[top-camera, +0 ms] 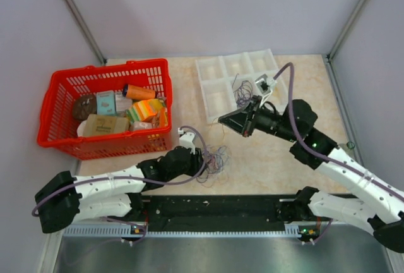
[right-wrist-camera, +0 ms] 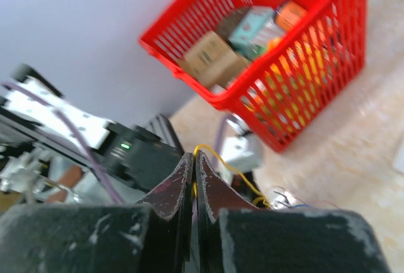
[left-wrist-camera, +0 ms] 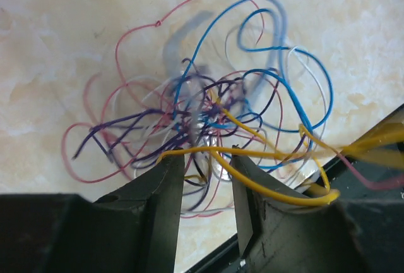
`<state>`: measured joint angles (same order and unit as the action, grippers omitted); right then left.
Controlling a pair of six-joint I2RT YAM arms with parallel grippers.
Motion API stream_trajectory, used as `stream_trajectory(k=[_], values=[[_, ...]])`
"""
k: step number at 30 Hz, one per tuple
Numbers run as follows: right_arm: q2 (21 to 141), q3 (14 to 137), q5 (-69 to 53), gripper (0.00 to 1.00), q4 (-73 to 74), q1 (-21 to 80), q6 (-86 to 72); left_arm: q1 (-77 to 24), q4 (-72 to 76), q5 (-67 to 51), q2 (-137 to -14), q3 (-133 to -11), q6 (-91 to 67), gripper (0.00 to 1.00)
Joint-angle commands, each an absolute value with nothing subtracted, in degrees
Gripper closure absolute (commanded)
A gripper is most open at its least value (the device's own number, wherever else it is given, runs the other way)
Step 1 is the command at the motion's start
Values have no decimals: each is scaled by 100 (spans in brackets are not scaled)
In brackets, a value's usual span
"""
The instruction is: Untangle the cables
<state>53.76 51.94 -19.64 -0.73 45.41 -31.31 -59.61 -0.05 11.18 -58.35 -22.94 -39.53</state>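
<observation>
Just ahead of the left pincer lie tangled cables.

Basket at back-left corner of table, boxes inside. Tray at back edge, right of basket. Cables: main heap near front edge, centre, just beside left gripper; few strands on tray front. Right gripper between tray and heap.
</observation>
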Motion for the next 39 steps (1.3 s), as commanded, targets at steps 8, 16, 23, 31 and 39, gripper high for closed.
stream_trajectory(k=[8, 16, 23, 31, 39], values=[[5317, 7125, -1671, 100, 570, 4649, -4061, -5906, 871, 1783, -6845, -2495, -4104, 60], [5993, 10664, -362, 100, 2397, 4641, -2586, -5906, 1046, 2013, -7348, -2057, -4517, 79], [7197, 13841, 693, 100, 3173, 4641, -1039, -5898, 879, 2030, -6927, -1925, -4491, 79], [6066, 10561, 2186, 100, 2918, 4649, -580, -5897, 80, 1995, -6065, -2302, -4123, 76], [4888, 7710, 3277, 100, 3347, 4641, -1423, -5906, -413, 1706, -5546, -2742, -3727, 70]])
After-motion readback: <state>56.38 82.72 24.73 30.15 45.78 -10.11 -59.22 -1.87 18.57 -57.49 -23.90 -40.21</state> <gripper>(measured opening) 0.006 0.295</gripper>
